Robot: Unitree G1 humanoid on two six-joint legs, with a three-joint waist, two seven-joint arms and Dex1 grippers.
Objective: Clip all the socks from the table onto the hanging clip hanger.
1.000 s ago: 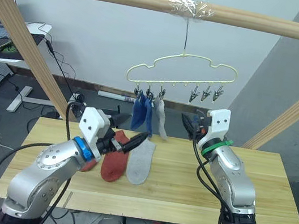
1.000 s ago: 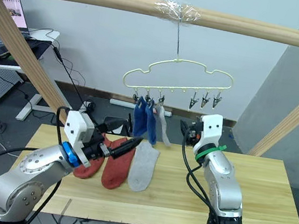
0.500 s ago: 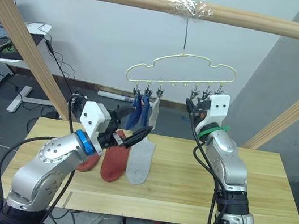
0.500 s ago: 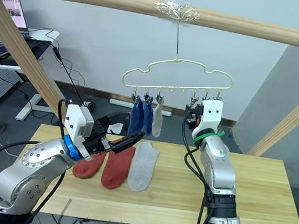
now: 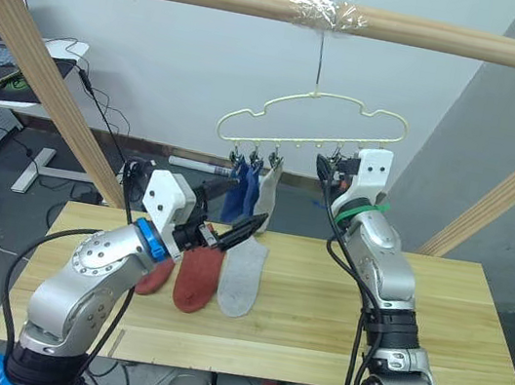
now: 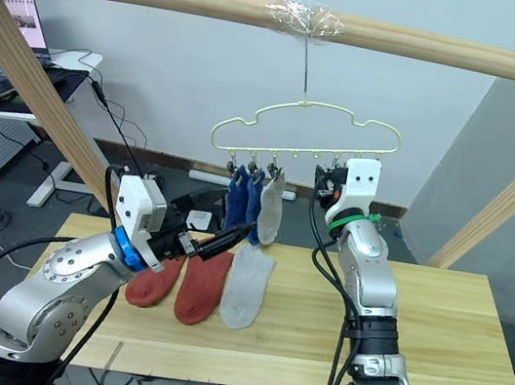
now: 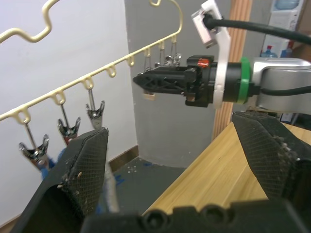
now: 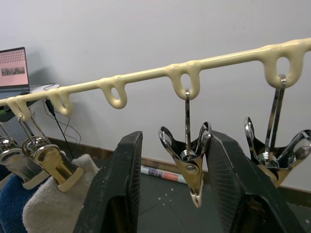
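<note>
We are seeing three socks (image 5: 220, 280) lying on the table (image 5: 432, 330) toward its far left corner, two rust-red and one grey. Our left gripper (image 5: 236, 231) is hovering over them, fingers spread, holding nothing. Farther back, our right gripper (image 8: 170, 194) is straddling a free clip (image 8: 188, 162) on the clip hanger (image 5: 314, 123), open and not yet squeezing; next comes pinching it open and feeding in a sock.
</note>
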